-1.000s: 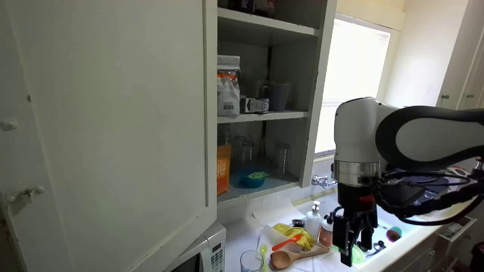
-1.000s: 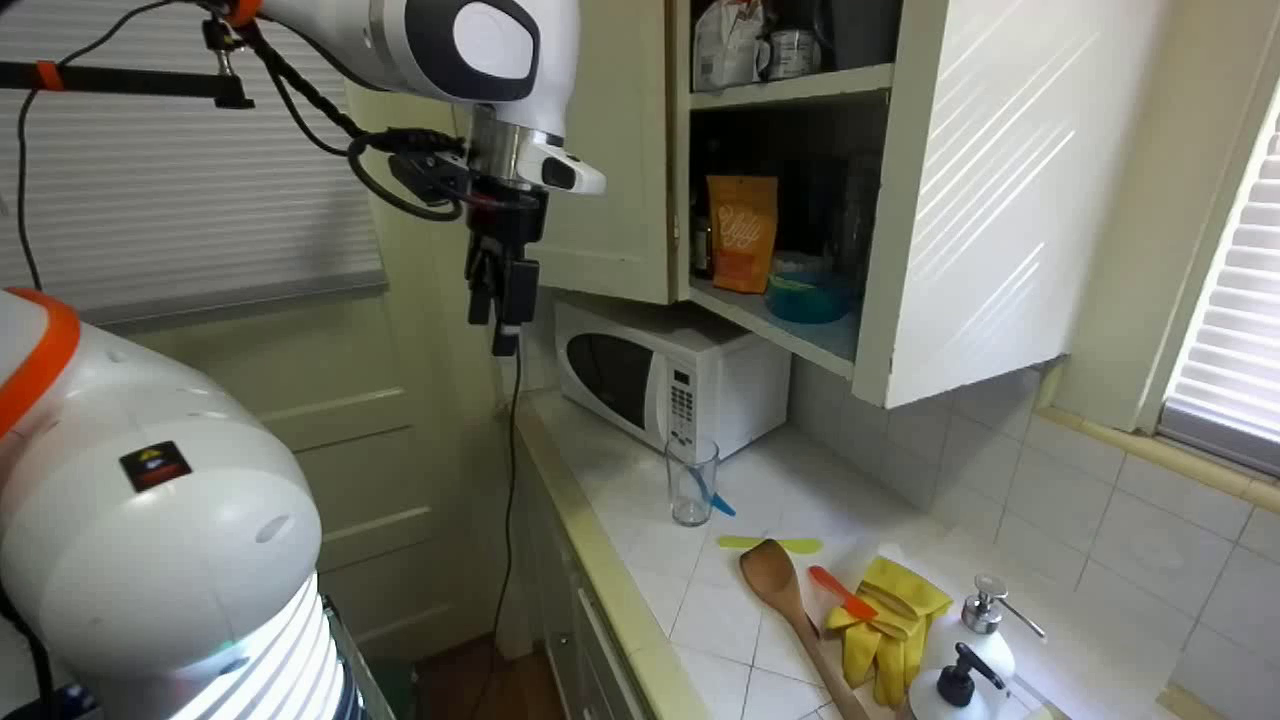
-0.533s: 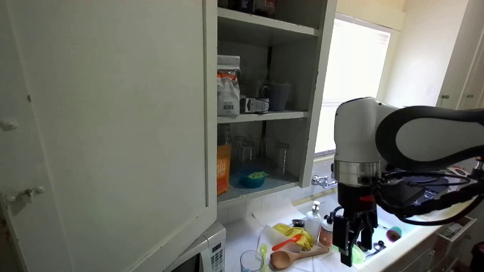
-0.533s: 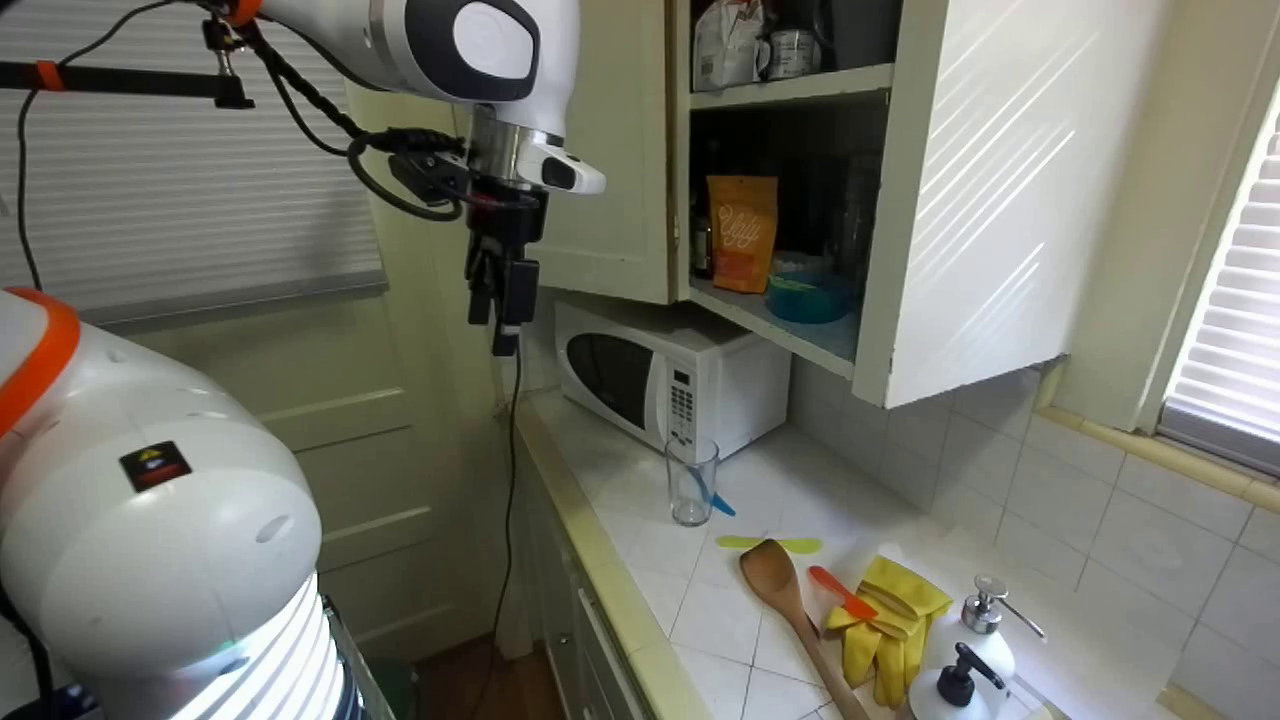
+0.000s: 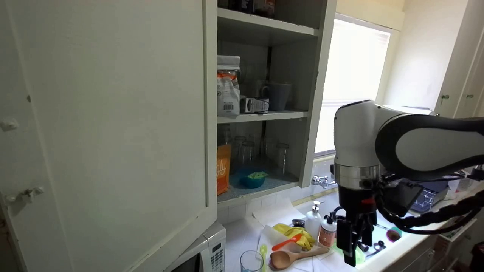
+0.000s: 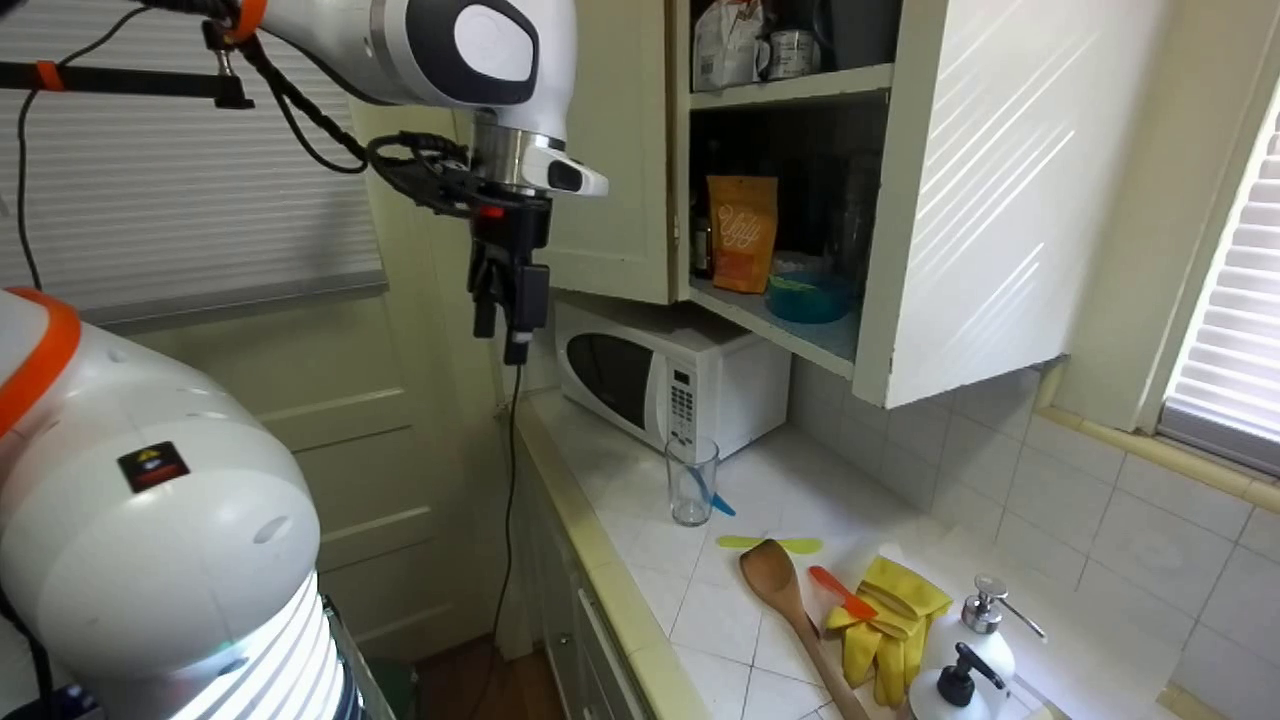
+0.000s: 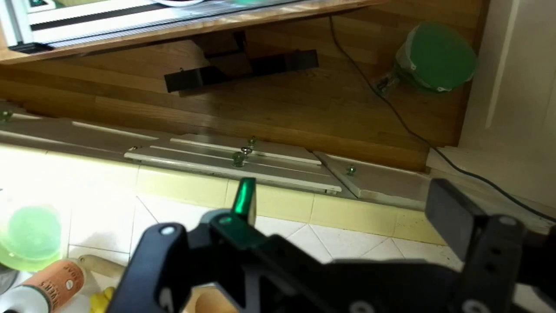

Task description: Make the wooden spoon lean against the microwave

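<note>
The wooden spoon (image 5: 280,260) lies flat on the counter in both exterior views, its bowl (image 6: 770,568) towards the glass and its handle towards the soap bottles. Its handle end also shows in the wrist view (image 7: 102,265), with part of the bowl behind the gripper's linkage. The white microwave (image 6: 745,392) stands at the counter's far end, partly cut off in an exterior view (image 5: 217,252) and out of the wrist view. My gripper (image 7: 345,200) is open and empty, fingers wide apart. It points down, high above the counter and apart from the spoon, in both exterior views (image 5: 357,251) (image 6: 500,345).
A clear glass (image 6: 692,490) stands between microwave and spoon, a blue utensil (image 6: 722,505) behind it. Lime (image 6: 795,545) and orange (image 6: 845,594) utensils, yellow gloves (image 6: 890,615) and soap bottles (image 5: 327,232) lie or stand near the spoon. An open cupboard door (image 5: 124,132) hangs over the microwave.
In the last half second the wrist has turned a little and the forearm has dipped slightly. The gripper has shifted slightly, staying open. The spoon and the other objects have not moved.
</note>
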Available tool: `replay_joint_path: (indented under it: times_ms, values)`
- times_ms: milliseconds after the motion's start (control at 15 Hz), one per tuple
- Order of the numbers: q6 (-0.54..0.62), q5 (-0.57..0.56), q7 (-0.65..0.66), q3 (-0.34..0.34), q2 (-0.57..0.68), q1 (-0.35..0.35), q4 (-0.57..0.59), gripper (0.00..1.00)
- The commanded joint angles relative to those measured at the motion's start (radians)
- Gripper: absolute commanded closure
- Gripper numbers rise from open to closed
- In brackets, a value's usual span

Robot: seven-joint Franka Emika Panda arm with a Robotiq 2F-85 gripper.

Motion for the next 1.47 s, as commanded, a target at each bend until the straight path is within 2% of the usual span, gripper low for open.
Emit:
replay_joint_path:
  times_ms: [0,267,333,533,600,667,733,933,1200,1267,1400]
  values:
    - [0.017,-0.133,-0.149,-0.009,-0.028,-0.002,-0.089,0.00]
    - [0.152,-0.331,-0.313,-0.052,-0.012,-0.017,-0.231,0.00]
    - [0.177,-0.380,-0.354,-0.066,0.085,-0.028,-0.150,0.00]
    - [0.371,-0.496,-0.475,-0.148,0.196,-0.068,-0.181,0.00]
    - [0.413,-0.500,-0.506,-0.181,0.236,-0.079,-0.181,0.00]
    - [0.449,-0.454,-0.562,-0.236,0.284,-0.079,-0.182,0.00]
    - [0.373,-0.458,-0.479,-0.168,0.180,-0.065,-0.181,0.00]
    - [0.432,-0.454,-0.546,-0.227,0.278,-0.089,-0.177,0.00]
    - [0.433,-0.454,-0.549,-0.225,0.290,-0.087,-0.171,0.00]
    - [0.479,-0.518,-0.548,-0.218,0.320,-0.104,-0.171,0.00]
    - [0.562,-0.554,-0.592,-0.236,0.369,-0.109,-0.169,0.00]
